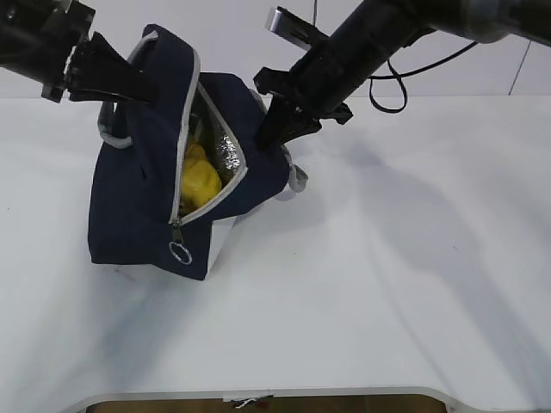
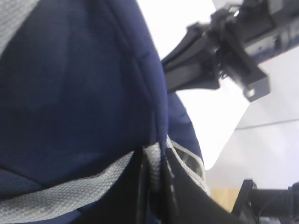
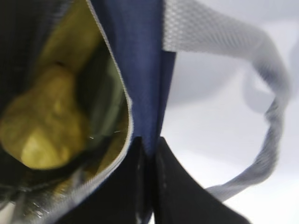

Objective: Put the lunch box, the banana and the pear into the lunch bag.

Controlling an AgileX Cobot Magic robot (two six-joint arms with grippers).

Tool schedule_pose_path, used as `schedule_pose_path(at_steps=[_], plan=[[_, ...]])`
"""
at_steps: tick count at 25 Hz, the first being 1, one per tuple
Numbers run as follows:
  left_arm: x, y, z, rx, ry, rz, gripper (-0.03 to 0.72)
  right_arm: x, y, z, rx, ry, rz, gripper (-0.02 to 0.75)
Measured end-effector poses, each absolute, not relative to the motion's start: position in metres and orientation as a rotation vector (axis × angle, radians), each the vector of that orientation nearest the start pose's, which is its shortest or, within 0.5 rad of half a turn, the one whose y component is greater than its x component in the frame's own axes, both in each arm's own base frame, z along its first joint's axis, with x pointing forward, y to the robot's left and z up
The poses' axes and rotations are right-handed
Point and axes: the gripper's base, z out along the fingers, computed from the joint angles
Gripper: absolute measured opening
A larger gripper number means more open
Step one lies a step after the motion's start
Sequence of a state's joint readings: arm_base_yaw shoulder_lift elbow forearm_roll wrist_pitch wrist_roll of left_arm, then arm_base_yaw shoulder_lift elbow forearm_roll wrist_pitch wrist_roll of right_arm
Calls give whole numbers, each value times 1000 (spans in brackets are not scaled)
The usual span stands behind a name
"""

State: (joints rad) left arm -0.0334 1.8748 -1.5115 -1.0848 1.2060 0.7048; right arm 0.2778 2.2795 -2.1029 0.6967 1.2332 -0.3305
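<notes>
White table (image 1: 387, 284); both grippers pinch lunch bag (image 1: 142, 198) rim; right wrist view shows pear (image 3: 44, 126) inside.

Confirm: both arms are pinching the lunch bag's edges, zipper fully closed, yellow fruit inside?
Not quite. The zipper is open: the exterior view shows the lunch bag gaping, silver lining and yellow fruit visible inside. The rest holds: the left gripper and the right gripper each have their jaws shut on the bag's fabric.
</notes>
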Motion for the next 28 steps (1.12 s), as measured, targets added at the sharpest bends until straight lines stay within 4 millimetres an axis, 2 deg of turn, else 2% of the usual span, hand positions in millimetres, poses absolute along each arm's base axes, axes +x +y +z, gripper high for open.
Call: schedule_pose_path(at_steps=[2,6,9,13,20,24,28], plan=[[384,-97,286,467,2415,-1259,18,453,184,252,-619,2654,911,14],[375,-126,285,556,2426,-1288,18,442,166,286,-587,2684,637,13],[376,-148,285,497,2419,-1262,18,431,153,313,-554,2669,473,13],[379,-166,285,423,2388,-1187,18,420,145,341,-543,2618,403,13],[383,-174,274,402,2404,-1193,18,419,142,339,-534,2629,376,13],[383,-176,275,373,2394,-1250,18,419,141,338,-534,2633,374,13],[380,-178,277,371,2388,-1305,18,418,147,339,-525,2627,469,13]])
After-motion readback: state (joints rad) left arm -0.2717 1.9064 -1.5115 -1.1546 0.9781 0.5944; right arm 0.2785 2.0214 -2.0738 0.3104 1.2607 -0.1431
